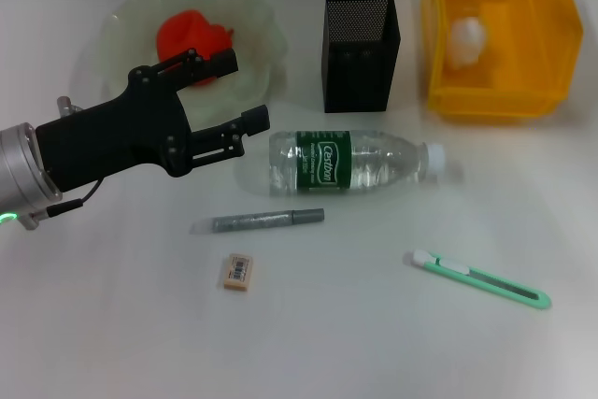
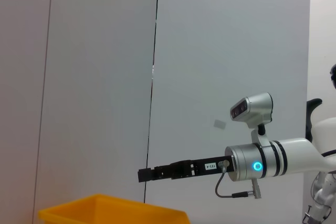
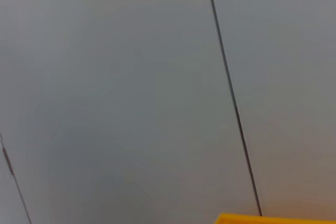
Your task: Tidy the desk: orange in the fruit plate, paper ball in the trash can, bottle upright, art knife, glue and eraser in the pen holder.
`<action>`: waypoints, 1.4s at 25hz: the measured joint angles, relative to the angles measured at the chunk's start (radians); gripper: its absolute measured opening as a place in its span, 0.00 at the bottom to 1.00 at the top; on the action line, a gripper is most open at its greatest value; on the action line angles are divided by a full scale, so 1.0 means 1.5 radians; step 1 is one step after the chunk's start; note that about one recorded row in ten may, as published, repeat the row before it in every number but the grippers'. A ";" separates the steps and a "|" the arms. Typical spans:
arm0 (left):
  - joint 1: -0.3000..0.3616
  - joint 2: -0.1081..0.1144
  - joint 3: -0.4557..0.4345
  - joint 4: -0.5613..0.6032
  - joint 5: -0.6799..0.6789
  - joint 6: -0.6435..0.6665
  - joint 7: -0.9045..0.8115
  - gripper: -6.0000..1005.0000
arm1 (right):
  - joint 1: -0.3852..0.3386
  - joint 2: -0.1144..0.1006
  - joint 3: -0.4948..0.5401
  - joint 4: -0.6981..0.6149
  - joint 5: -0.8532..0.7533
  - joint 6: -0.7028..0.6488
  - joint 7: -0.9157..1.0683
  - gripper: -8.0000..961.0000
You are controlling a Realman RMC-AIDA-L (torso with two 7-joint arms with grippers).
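The left pincer [image 1: 245, 91], fingers spread and empty, hangs just beside the bottle [image 1: 350, 162], whose long axis lies sideways on the tabletop [image 1: 112, 324].

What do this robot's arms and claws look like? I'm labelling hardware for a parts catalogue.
The left claw is matte black with skeletal linkage fingers on a silver cylindrical wrist bearing a green light and thin black cable. The right arm is glossy white with black bands, a blue ring light and a slim black claw.
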 joint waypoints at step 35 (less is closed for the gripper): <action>-0.105 0.005 0.061 0.175 0.042 -0.047 -0.265 0.80 | -0.214 -0.016 -0.004 -0.081 -0.143 -0.477 -0.128 0.81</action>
